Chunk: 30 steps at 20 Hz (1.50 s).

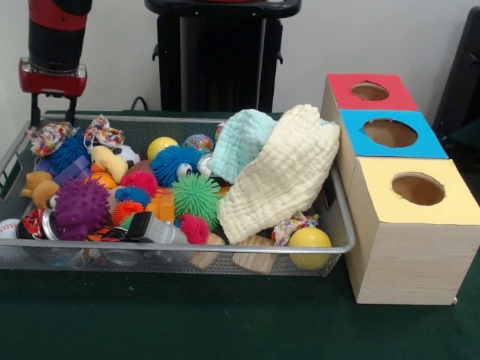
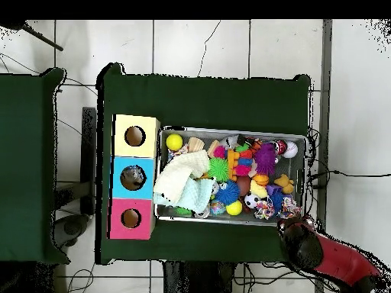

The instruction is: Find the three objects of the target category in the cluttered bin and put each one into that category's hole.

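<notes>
- At the upper left of the front view we see the pincer (image 1: pixel 51 116) hanging just above the bin's (image 1: pixel 341 240) far left corner; we can tell that it is open.
- The green tabletop (image 1: pixel 172 322) lies bare along the frame's bottom.
- We count three boxes, one hole each: red (image 1: pixel 370 91), blue (image 1: pixel 390 133), yellow (image 1: pixel 418 189), in a row right of the bin.
- Two cloths (image 1: pixel 281 176) drape over the bin's right half, toys crowding the left.
</notes>
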Motion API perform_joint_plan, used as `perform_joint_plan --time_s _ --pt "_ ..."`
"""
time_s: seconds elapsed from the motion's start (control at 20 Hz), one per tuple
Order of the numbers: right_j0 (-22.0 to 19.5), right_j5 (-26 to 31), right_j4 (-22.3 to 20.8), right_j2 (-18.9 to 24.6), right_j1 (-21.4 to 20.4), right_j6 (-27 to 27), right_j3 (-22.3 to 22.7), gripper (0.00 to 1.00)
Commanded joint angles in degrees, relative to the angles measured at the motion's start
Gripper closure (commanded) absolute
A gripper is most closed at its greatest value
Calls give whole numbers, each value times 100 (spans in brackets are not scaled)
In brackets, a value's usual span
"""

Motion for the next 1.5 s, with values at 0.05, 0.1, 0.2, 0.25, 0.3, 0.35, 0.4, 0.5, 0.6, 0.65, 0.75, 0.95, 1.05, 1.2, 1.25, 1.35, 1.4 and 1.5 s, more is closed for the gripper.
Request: perform_joint_plan --time_s 0.05,0.1,0.2,0.25,0.3,0.35,0.4,0.5,0.6,0.65,0.75,0.95,1.05,1.2,1.25,1.35,1.4,1.5 --pt "-306 596 -448 -91 57 75 -557 0" --pt "-337 484 -471 -90 93 132 -582 0" --pt "-497 41 -517 49 235 284 -643 0" --pt "-630 -201 -498 171 302 387 -641 0" --pt "-772 -422 -452 289 346 514 -606 0" --pt "-888 -565 -404 375 397 616 -589 0" --pt "-916 -611 -400 400 412 639 -593 0" --pt "-929 -591 -382 422 416 648 -601 0" --pt "-1007 -420 -320 515 396 603 -572 0" --pt "-1028 -395 -296 572 408 605 -565 0" --pt "-1239 -468 -279 803 455 619 -510 0" --pt "-1716 -653 -372 1323 581 564 -411 0" --pt "-1848 -630 -362 1485 593 554 -365 0" --pt "-1752 -431 -191 1418 367 680 -229 0" --pt "-1692 -291 -91 1389 254 734 -162 0" --pt "-1711 44 151 1458 39 824 19 0" --pt "-1755 146 250 1518 -13 858 80 0" --pt "-1857 266 394 1681 -31 875 172 0"
